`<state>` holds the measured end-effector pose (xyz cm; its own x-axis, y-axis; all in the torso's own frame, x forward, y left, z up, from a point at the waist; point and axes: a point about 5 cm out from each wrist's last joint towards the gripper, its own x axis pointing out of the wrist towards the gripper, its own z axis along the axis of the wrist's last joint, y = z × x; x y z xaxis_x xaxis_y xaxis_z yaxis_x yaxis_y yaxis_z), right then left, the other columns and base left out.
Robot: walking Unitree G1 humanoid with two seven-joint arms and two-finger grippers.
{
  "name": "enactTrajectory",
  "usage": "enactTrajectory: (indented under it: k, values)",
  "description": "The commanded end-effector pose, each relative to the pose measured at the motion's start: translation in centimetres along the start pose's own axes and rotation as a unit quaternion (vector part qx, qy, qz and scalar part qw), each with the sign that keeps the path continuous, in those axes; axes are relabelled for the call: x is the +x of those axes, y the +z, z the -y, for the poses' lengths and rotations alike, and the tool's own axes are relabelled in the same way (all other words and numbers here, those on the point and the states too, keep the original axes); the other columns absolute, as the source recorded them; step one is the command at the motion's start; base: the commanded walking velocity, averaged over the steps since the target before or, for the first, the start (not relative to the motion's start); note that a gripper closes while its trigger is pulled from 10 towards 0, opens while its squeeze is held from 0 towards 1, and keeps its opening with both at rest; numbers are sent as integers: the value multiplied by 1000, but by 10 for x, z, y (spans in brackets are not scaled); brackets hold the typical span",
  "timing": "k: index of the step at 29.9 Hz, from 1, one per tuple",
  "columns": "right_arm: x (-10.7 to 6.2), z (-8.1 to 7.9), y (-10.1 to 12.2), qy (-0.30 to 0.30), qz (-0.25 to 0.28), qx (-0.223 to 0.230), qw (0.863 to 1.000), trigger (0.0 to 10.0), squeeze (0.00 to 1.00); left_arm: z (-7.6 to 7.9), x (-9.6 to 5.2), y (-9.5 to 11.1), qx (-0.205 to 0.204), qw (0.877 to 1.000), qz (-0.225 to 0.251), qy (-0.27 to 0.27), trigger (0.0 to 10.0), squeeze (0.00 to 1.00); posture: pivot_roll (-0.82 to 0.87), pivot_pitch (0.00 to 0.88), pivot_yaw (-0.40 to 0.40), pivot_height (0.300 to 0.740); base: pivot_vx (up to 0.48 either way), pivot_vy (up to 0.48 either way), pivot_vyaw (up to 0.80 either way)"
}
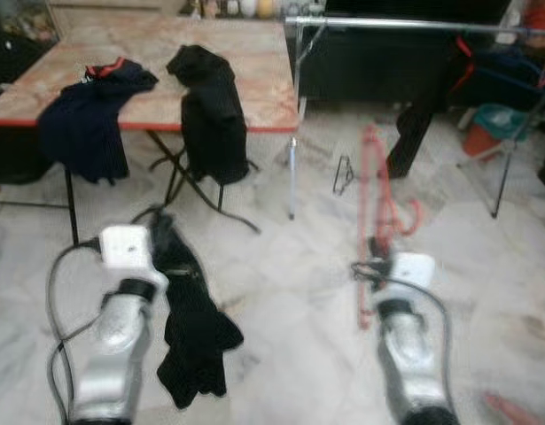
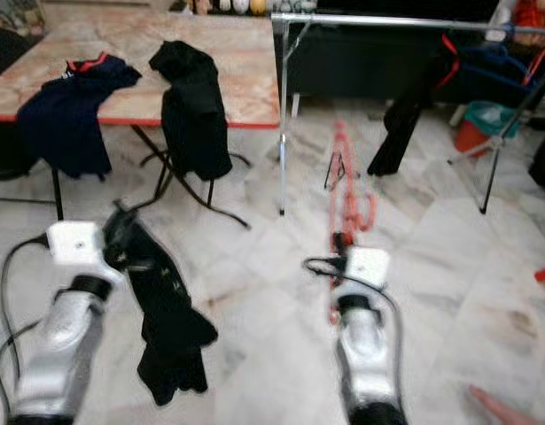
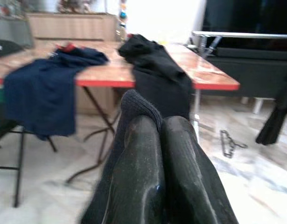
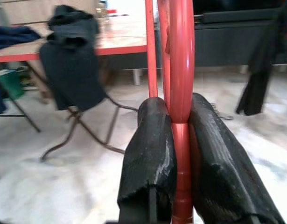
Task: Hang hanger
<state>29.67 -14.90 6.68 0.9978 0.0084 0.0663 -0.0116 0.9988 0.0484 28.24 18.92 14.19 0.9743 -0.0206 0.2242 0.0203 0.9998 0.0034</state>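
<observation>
My right gripper [image 4: 173,109] is shut on a red plastic hanger [image 4: 180,70], whose bar runs straight up between the two fingers. In the left eye view the red hanger [image 1: 375,181] stretches away from the right gripper [image 1: 375,258] over the floor toward a metal clothes rail [image 1: 414,25]. My left gripper [image 3: 159,123] is shut on a black knit garment [image 3: 134,105]. That garment [image 1: 192,328] hangs limp from the left gripper [image 1: 161,232] down to the floor.
A folding table [image 1: 263,80] at the back left carries a navy garment [image 1: 90,115] and a black one [image 1: 210,106], both draped over its edge. A dark garment [image 1: 414,124] hangs on the rail. A small black hanger [image 1: 343,174] lies on the marble floor; a bucket [image 1: 489,128] stands far right.
</observation>
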Motion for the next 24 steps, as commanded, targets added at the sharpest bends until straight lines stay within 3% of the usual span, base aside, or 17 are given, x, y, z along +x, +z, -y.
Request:
enactTrajectory:
  k: [1,24]
  values:
    - [0,11,2,-15,4,-9,1000,10000,0,7,2,5,4,1000,14,-10,10000,0,69,33,-24,740,0,405,0]
    - [3,4,2,-7,5,-13,1000,10000,0,6,5,6,11,1000,18,-19,10000,0,79,0,-16,740,0,406,0]
